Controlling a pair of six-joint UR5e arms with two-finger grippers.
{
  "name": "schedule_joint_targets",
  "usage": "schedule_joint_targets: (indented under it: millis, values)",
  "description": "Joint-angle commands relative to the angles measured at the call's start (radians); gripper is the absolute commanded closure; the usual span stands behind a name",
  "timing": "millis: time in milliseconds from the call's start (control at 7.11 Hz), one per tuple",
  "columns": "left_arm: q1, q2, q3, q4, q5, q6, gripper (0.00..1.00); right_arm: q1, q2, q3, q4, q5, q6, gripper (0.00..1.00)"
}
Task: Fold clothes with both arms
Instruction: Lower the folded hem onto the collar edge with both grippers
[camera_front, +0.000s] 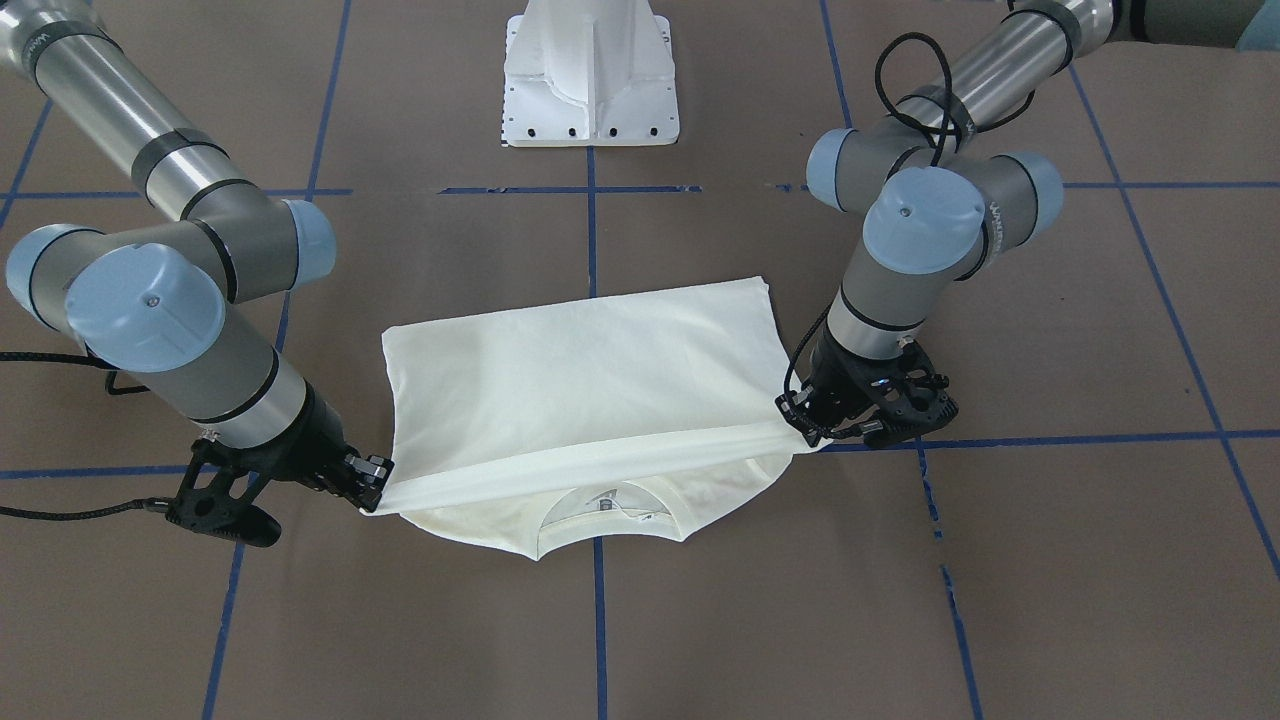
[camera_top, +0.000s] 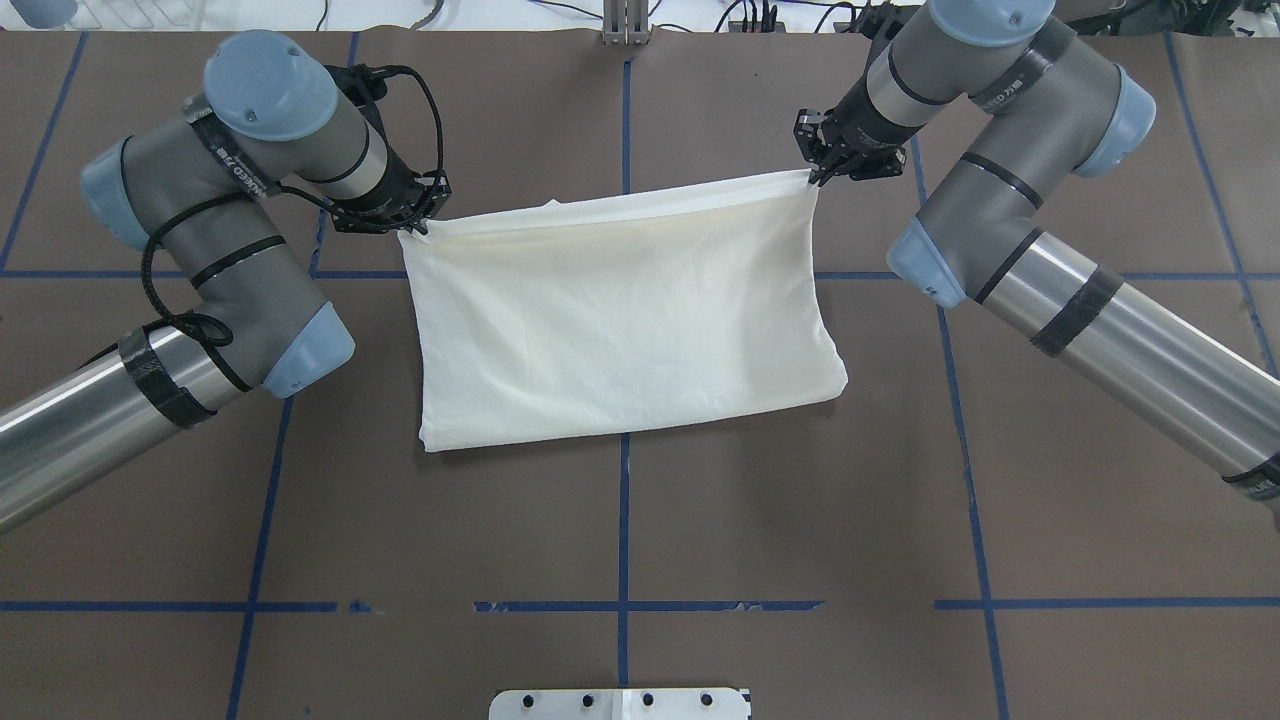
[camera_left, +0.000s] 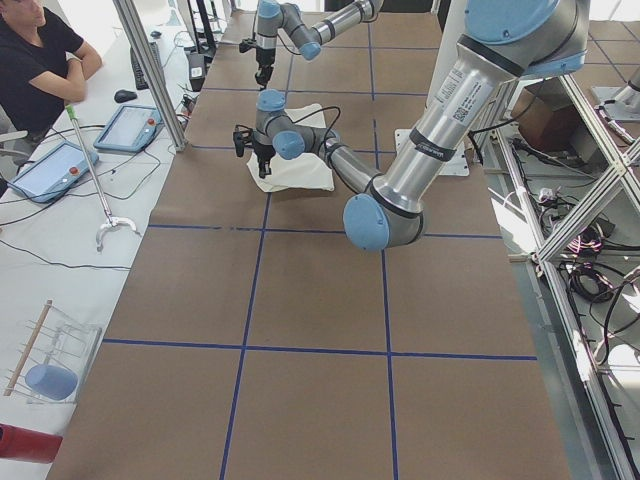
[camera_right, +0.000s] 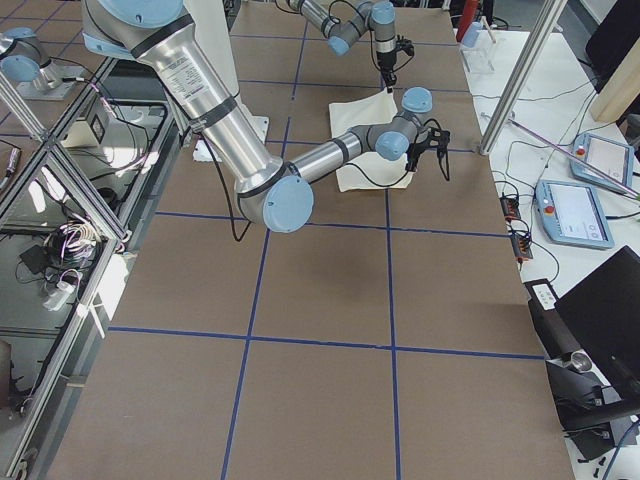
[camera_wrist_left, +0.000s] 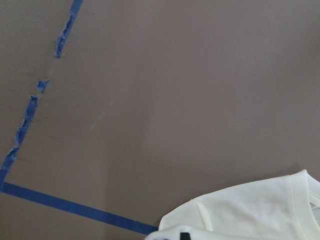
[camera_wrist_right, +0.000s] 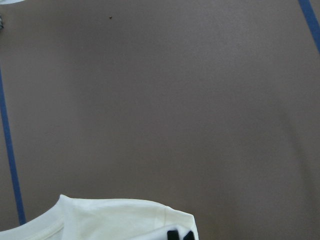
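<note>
Overhead exterior: both arms hold the far edge of the T-shirt (camera_top: 620, 320) stretched between them.

Plain cream side up, the shirt lies mid-counter (camera_top: 640, 520), beyond the white pedestal (camera_top: 620, 703). The jaws of the left arm (camera_top: 250, 250) are clamped on its far left corner and those of the right arm (camera_top: 1010, 200) on its far right corner. The edge runs straight and taut between them, probably so the lifted layer travels as one flat panel and lands square rather than bunching. From this view the cloth reads as a single rectangle. The exterior front-facing view shows more: the held edge is raised off the counter, and beneath it lies a lower layer with the neckline (camera_front: 610, 505) and its label, so the shirt looks already doubled. The wrist views show only a cloth corner, bare counter and blue tape (camera_wrist_left: 75, 207).
</note>
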Motion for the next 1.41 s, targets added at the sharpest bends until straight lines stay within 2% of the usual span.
schedule_joint_targets:
  millis: [0,281,563,704,844,985,1267]
  values:
    - [0.000,-0.011,0.006,-0.001,0.000,-0.006,1.00,-0.002,0.005,-0.005,0.000,0.000,0.000,1.00]
    - [0.001,-0.028,0.007,0.004,0.000,-0.014,1.00,-0.023,0.010,-0.003,0.002,-0.002,-0.001,1.00]
    - [0.003,-0.031,0.006,0.006,0.000,-0.014,1.00,-0.043,-0.006,-0.002,0.073,-0.002,0.000,1.00]
    - [0.005,-0.029,0.007,0.004,0.000,-0.014,0.99,-0.043,-0.009,-0.003,0.072,-0.002,0.000,1.00]
    - [0.006,-0.028,0.010,0.002,0.002,-0.010,0.04,-0.042,-0.016,-0.005,0.072,-0.003,0.000,0.54]
    - [0.006,-0.031,0.009,0.009,0.002,-0.011,0.00,-0.042,-0.025,-0.005,0.075,-0.003,-0.006,0.01]
    - [0.005,-0.028,0.004,0.013,0.002,-0.010,0.00,-0.033,-0.074,0.024,0.132,0.006,-0.076,0.00]
